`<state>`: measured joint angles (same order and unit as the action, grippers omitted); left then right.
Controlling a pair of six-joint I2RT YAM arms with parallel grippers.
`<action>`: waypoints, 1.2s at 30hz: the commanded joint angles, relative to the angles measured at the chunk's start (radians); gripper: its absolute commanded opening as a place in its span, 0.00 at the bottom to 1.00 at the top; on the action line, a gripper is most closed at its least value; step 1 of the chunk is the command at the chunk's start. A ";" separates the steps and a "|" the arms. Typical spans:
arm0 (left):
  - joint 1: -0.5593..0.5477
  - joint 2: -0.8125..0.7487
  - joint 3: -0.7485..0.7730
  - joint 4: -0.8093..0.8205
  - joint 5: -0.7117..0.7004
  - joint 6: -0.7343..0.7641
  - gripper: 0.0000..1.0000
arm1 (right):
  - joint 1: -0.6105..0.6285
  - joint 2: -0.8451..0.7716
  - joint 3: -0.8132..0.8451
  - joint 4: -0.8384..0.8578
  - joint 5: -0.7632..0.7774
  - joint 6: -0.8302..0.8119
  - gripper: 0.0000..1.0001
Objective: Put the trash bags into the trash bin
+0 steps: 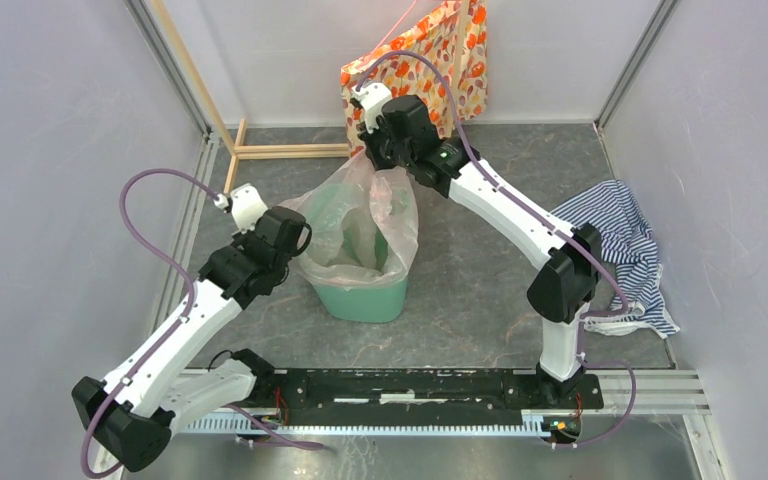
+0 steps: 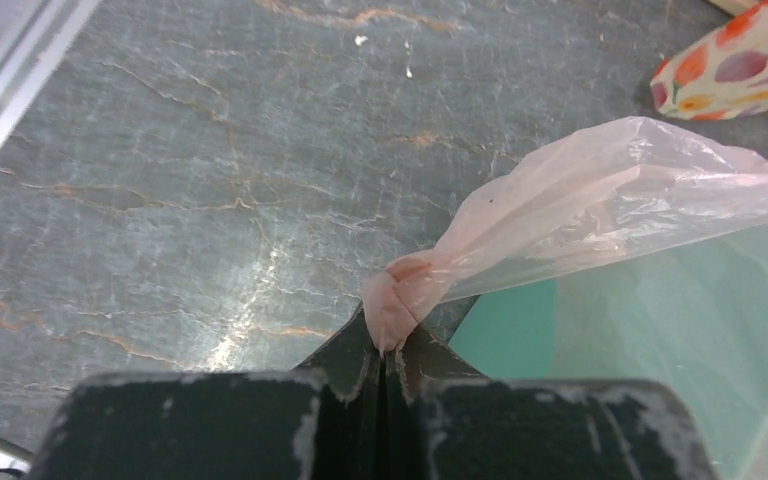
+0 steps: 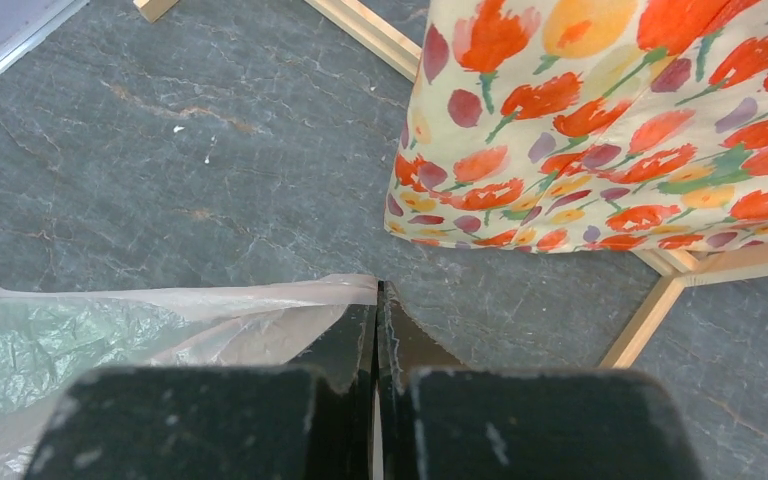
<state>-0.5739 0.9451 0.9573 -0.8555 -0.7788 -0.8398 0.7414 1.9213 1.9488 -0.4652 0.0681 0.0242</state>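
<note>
The mint-green trash bin (image 1: 365, 298) stands on the floor between the arms. A thin pinkish translucent trash bag (image 1: 360, 215) hangs open over and into it. My left gripper (image 1: 295, 238) is shut on the bag's near-left edge; in the left wrist view the bunched plastic (image 2: 400, 295) sticks out from its closed fingertips (image 2: 392, 352), with the bin wall (image 2: 520, 330) below. My right gripper (image 1: 380, 160) is shut on the bag's far edge; the right wrist view shows the plastic (image 3: 260, 300) pinched at its tips (image 3: 377, 300).
An orange floral cloth hangs at the back behind the right gripper, also in the right wrist view (image 3: 610, 120). A wooden frame (image 1: 260, 150) lies at the back left. A striped cloth (image 1: 620, 240) lies on the right.
</note>
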 commanded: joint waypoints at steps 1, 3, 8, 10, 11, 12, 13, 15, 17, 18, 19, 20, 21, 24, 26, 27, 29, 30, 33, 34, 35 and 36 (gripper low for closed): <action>0.016 0.017 -0.036 0.098 0.073 0.025 0.02 | -0.016 -0.040 -0.016 0.030 -0.036 0.042 0.00; 0.017 0.018 -0.045 0.111 0.095 0.033 0.02 | -0.016 -0.056 -0.032 0.024 -0.036 0.041 0.01; 0.017 0.001 -0.079 0.137 0.150 0.034 0.02 | -0.016 -0.089 -0.019 -0.009 -0.051 0.055 0.21; 0.017 -0.012 -0.097 0.148 0.166 0.031 0.02 | -0.016 -0.097 0.014 -0.036 -0.048 0.056 0.33; 0.017 -0.018 -0.101 0.150 0.171 0.029 0.02 | -0.016 -0.102 0.030 -0.050 -0.046 0.056 0.40; 0.017 -0.022 -0.105 0.151 0.174 0.028 0.02 | -0.015 -0.108 0.047 -0.067 -0.042 0.056 0.48; 0.017 -0.026 -0.107 0.152 0.178 0.030 0.02 | -0.016 -0.115 0.060 -0.080 -0.039 0.057 0.54; 0.017 -0.030 -0.111 0.153 0.184 0.033 0.02 | -0.015 -0.140 0.077 -0.104 -0.031 0.060 0.65; 0.017 -0.033 -0.114 0.155 0.191 0.034 0.02 | -0.016 -0.168 0.078 -0.113 -0.029 0.063 0.72; 0.017 -0.034 -0.114 0.155 0.194 0.035 0.02 | -0.016 -0.181 0.075 -0.119 -0.029 0.064 0.75; 0.017 -0.036 -0.114 0.155 0.194 0.036 0.02 | -0.016 -0.194 0.076 -0.127 -0.027 0.064 0.77; 0.017 -0.038 -0.112 0.156 0.194 0.037 0.02 | -0.015 -0.207 0.076 -0.137 -0.028 0.065 0.79; 0.017 -0.039 -0.112 0.155 0.196 0.037 0.02 | -0.014 -0.220 0.078 -0.148 -0.028 0.064 0.80; 0.017 -0.039 -0.109 0.156 0.203 0.040 0.02 | -0.010 -0.256 0.076 -0.190 -0.027 0.055 0.82; 0.017 -0.034 -0.105 0.156 0.208 0.041 0.02 | -0.004 -0.285 0.065 -0.215 -0.017 0.040 0.84; 0.017 -0.032 -0.103 0.156 0.211 0.042 0.02 | 0.002 -0.298 0.059 -0.226 -0.011 0.035 0.84; 0.016 -0.028 -0.100 0.156 0.213 0.045 0.02 | 0.011 -0.325 0.046 -0.255 0.009 0.030 0.85; 0.017 -0.026 -0.098 0.155 0.212 0.046 0.02 | 0.016 -0.333 0.044 -0.274 0.029 0.028 0.85; 0.017 -0.019 -0.090 0.154 0.211 0.048 0.02 | 0.024 -0.367 0.016 -0.333 0.067 0.020 0.84; 0.017 -0.018 -0.088 0.154 0.213 0.049 0.02 | 0.026 -0.381 0.001 -0.338 0.060 0.017 0.84; 0.017 -0.015 -0.086 0.156 0.214 0.050 0.02 | 0.029 -0.396 -0.014 -0.344 0.049 0.016 0.85; 0.017 -0.013 -0.084 0.156 0.214 0.052 0.02 | 0.036 -0.405 -0.019 -0.348 0.037 0.015 0.86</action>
<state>-0.5602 0.9245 0.8440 -0.7448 -0.5690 -0.8383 0.7612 1.5730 1.9621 -0.7540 0.0929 0.0570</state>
